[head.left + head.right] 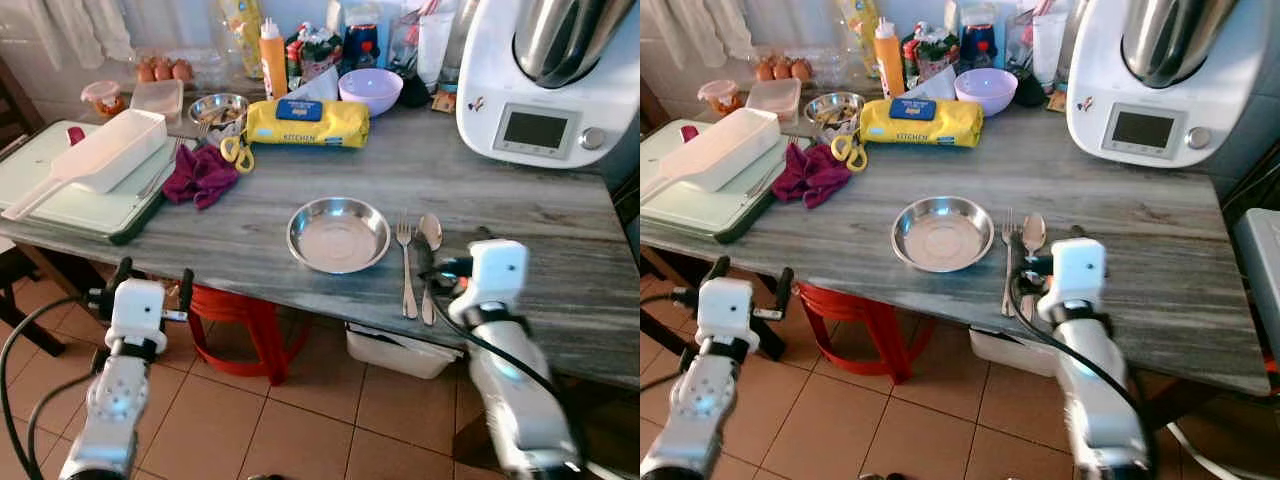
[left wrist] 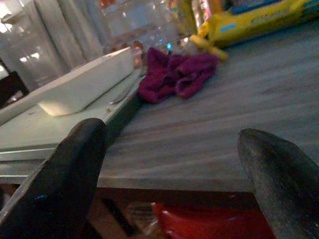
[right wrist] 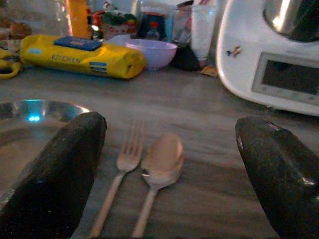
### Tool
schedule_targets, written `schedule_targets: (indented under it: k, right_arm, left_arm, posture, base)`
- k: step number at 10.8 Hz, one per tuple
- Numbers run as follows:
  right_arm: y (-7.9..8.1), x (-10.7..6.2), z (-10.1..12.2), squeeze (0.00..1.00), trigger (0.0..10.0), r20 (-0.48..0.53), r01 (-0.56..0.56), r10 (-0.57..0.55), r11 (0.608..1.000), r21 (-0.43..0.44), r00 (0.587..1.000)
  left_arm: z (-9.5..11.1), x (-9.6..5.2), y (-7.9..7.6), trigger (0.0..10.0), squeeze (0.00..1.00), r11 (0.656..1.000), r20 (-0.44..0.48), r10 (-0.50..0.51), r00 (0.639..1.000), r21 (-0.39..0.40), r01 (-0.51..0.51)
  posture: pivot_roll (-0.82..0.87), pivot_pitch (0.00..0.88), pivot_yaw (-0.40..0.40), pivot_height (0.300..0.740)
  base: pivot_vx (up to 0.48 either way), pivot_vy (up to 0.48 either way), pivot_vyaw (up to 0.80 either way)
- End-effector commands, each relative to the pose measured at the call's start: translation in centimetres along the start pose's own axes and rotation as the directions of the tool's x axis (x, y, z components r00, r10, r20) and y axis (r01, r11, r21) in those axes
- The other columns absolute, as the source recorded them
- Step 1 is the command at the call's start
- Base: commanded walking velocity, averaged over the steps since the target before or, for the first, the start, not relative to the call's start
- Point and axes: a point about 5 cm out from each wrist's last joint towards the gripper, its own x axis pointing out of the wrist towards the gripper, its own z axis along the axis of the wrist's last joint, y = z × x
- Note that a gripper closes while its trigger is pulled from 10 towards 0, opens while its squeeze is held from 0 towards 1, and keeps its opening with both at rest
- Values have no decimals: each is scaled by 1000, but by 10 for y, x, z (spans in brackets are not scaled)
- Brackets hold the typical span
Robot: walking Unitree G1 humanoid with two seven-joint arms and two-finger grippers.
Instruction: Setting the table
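Beside the plate [image 1: 338, 235], my right tool [image 3: 164, 164] gapes over fork [image 1: 405, 262] and spoon [image 1: 429, 250]; I'd back off level.

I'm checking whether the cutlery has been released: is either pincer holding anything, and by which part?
Nothing is held. The right pincer is open over the fork and spoon handles; the left pincer is open at the table edge.

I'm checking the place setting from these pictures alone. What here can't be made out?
- Silver fork and silver spoon handle ends: cut off by the frame edge in the right wrist view.
- Small steel bowl contents: too small.
- White kitchen machine: top cut off by the frame edge.
- Right forearm: blurred.
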Motion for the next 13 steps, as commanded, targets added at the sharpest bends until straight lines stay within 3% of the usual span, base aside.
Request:
schedule_targets:
  k: [1,3,4,6,8,13]
  right_arm:
    - [-4,-4,6,0,10000,21,30,-30,1000,-2,999]
    - [-4,-20,14,0,10000,40,87,-87,996,1,995]
    - [-7,-46,3,0,10000,-25,114,-114,993,14,993]
    - [-10,-59,-7,0,10000,-72,123,-123,992,3,990]
    - [-8,-50,-1,0,10000,-54,116,-117,993,-12,992]
    - [4,-15,20,0,10000,24,32,-32,999,7,999]
  left_arm:
    - [7,2,-9,10000,0,1000,18,-18,1000,-16,18]
    - [19,6,-21,10000,0,997,40,-17,999,-78,20]
    - [19,3,-23,10000,0,996,29,-17,999,-82,19]
    - [16,-2,-28,10000,0,995,-4,-15,1000,-101,14]
    - [17,-4,-41,10000,0,991,-5,-84,996,-109,82]
    - [21,2,-46,10000,0,989,-29,9,1000,-150,-13]
  posture:
    - [-118,96,74,740]
    - [-135,99,90,740]
    - [-149,112,91,740]
    - [-151,136,112,740]
    - [-164,142,107,740]
    - [-144,123,58,740]
  base:
    - [0,0,0]
    - [0,0,0]
    - [0,0,0]
    - [0,0,0]
    - [0,0,0]
    - [0,0,0]
